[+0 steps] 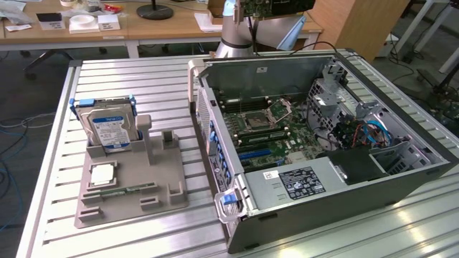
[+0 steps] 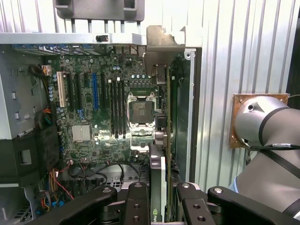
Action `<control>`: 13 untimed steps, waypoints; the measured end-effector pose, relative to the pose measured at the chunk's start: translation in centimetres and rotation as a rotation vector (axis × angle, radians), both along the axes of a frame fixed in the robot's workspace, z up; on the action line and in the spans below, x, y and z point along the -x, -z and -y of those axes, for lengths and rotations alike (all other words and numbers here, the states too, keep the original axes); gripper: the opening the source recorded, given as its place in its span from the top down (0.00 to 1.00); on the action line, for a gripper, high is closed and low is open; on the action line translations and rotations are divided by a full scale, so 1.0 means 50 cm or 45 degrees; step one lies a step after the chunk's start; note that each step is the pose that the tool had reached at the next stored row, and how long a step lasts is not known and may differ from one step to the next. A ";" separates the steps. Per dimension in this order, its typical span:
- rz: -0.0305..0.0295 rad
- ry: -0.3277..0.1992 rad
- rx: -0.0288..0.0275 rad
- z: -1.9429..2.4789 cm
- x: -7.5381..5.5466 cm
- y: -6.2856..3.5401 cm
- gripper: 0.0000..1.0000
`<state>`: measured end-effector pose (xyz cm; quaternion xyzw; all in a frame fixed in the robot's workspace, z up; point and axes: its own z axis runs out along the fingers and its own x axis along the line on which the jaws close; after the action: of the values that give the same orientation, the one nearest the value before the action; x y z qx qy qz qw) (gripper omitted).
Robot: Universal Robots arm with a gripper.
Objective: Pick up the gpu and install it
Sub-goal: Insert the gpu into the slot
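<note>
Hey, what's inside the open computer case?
Motherboard with bare processor socket, blue expansion slot, cables, a labelled silver box. The gpu isn't inside; the claw holds it. Whatever lies under the board is covered.

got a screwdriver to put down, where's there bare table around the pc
Bare slats of the table lie behind the hard drive, along the exterior view's left of the grey fixture, and in front of it. The gap between fixture and pc case is narrow. The fixture and the case interior are crowded; the gripper holds the gpu above the case.
</note>
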<state>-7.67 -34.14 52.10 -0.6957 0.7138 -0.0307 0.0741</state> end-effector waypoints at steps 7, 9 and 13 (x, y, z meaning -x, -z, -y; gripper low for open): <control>-0.0466 0.000 0.0143 0.0000 -0.008 0.006 0.73; -0.0572 0.001 0.0165 0.0000 -0.013 0.008 0.73; -0.0701 0.001 0.0166 0.0003 -0.028 0.014 0.73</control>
<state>-6.28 -34.16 51.41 -0.6966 0.7156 -0.0162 0.0498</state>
